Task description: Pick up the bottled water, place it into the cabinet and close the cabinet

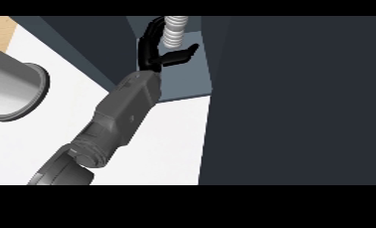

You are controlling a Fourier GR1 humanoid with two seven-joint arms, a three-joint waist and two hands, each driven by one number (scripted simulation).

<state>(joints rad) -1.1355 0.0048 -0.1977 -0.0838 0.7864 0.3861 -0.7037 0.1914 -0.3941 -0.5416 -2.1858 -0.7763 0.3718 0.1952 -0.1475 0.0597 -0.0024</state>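
One grey forearm enters from the lower left edge of the head view and runs diagonally up and to the right, its thick rounded elbow end lowest and the narrower wrist end highest. Which arm it is cannot be read from this view alone. At its tip, the black hand (155,48) is raised. Its fingers (149,35) arch upward and curl over; the thumb (180,55) juts out to the right.
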